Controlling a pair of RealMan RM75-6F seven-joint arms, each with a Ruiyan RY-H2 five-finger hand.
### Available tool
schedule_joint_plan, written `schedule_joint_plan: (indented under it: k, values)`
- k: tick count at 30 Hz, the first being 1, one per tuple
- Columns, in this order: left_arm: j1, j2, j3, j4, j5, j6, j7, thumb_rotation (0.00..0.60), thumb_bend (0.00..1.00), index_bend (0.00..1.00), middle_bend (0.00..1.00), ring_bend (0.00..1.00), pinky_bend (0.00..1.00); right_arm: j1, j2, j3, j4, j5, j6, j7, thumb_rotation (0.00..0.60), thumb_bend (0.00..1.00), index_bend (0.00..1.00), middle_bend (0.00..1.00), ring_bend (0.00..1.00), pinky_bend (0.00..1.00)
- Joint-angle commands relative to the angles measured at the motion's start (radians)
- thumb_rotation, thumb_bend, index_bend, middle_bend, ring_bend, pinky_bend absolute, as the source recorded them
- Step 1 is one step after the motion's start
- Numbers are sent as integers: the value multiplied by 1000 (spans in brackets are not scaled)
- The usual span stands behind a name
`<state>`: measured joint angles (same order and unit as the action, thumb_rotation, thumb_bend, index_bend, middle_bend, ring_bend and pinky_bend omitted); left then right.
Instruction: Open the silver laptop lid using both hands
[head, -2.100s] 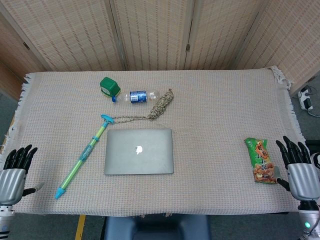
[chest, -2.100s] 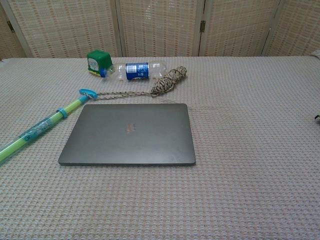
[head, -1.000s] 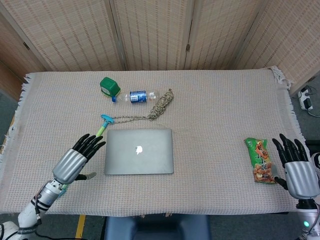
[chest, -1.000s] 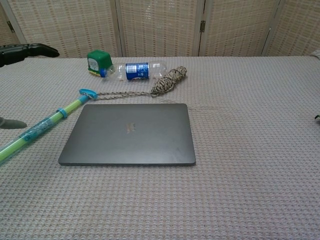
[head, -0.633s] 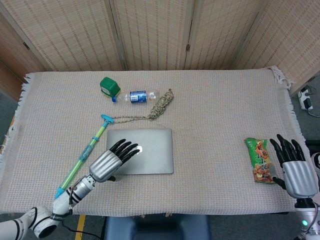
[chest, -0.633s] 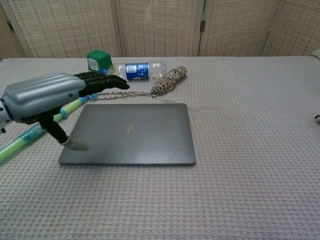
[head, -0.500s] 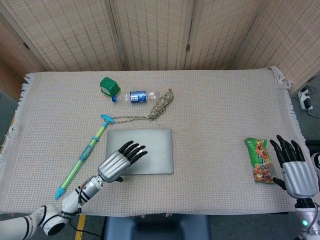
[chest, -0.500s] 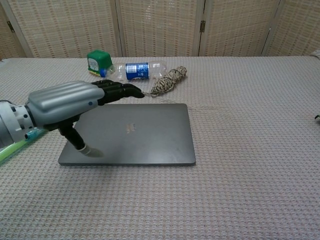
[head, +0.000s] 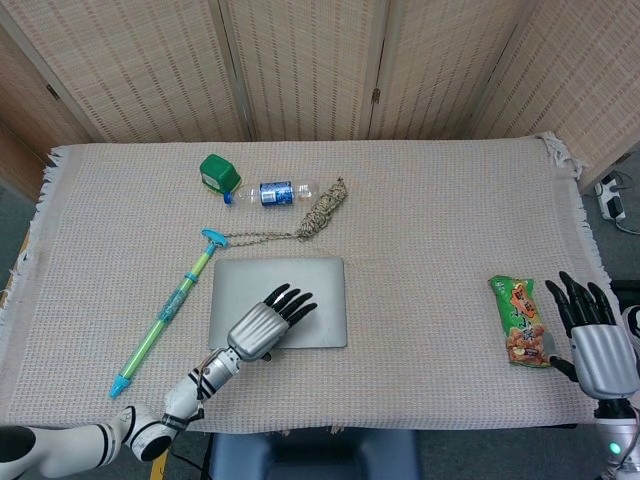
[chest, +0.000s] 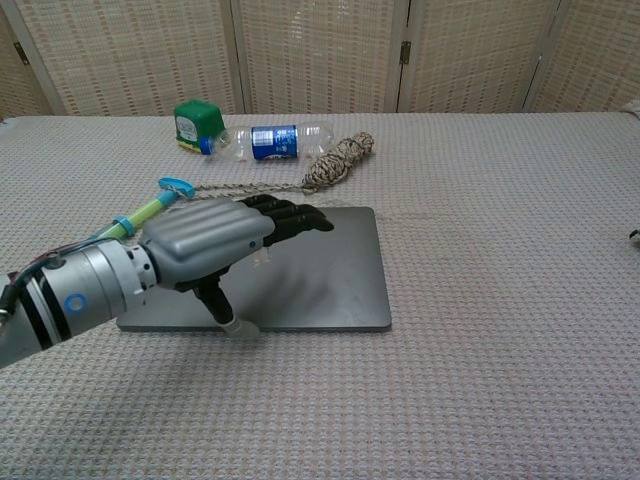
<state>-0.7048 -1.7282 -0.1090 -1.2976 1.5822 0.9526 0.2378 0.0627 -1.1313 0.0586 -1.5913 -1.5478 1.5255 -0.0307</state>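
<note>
The silver laptop (head: 278, 302) lies closed and flat on the cloth-covered table (head: 430, 230), near its front edge and a little left of centre, lid down all round. The left hand (head: 267, 323) hovers over the lid, fingers spread and holding nothing; in the chest view its thumb points down at the laptop's front edge, though whether it touches is hard to tell. The right hand (head: 592, 338) waits at the table's right edge, fingers apart and empty, just beside a green snack packet (head: 521, 321) and well away from the laptop. This looks like the approach step, with nothing lifted yet. Next, the right hand likely needs to cross to the laptop, so one hand can steady the base while the other catches the front lip and raises the lid.
</note>
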Motion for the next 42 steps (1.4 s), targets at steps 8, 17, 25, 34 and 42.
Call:
schedule_joint_plan:
  k: [8,17,25,34,42]
  values:
    - [3,-46,14,64,-41,24,9,600,90,0,63,31,0,-9,-2,-4,10,-3,13,13,600,519,0,22,83,0]
    - [0,-58,23,81,-57,35,15,600,91,0,64,32,0,-16,-5,-5,21,-3,20,26,600,519,0,21,83,0]
    - [0,-62,32,89,-71,39,-2,600,124,3,64,33,0,-16,-7,-6,26,-3,17,31,600,520,0,21,84,0]
    - [-2,-60,32,81,-81,46,-14,600,188,8,64,34,0,-17,-9,-6,31,-2,16,36,600,519,0,21,84,0]
    - [-3,-68,38,94,-90,46,-26,600,327,18,64,34,0,-18,-10,-6,33,-3,17,40,600,520,0,21,83,0]
